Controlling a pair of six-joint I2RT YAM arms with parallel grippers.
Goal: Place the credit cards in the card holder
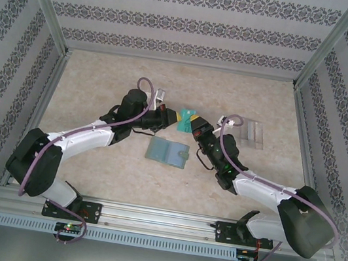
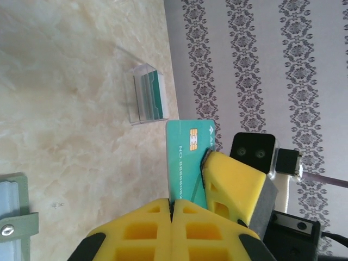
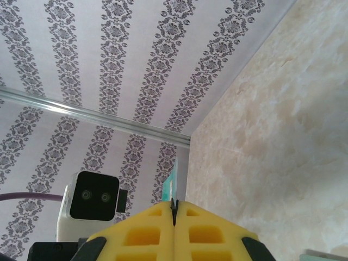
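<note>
A teal credit card (image 1: 187, 115) with a gold chip hangs above the table between both grippers. My left gripper (image 1: 178, 119) is shut on its lower edge; in the left wrist view the credit card (image 2: 187, 157) rises upright out of the closed left gripper (image 2: 172, 205). My right gripper (image 1: 195, 123) is shut on the opposite edge, and one of its yellow fingers (image 2: 231, 185) shows pressed on the card's side. The right wrist view has the credit card (image 3: 175, 182) edge-on in the right gripper (image 3: 174, 205). The sage-green card holder (image 1: 167, 152) lies open on the table just below the grippers.
A clear plastic stand (image 1: 253, 134) sits at the right; the left wrist view shows the stand (image 2: 145, 95) holding more teal cards upright. Patterned walls enclose the marble table (image 1: 102, 79) on three sides. A corner of the card holder (image 2: 13, 217) is at that view's lower left.
</note>
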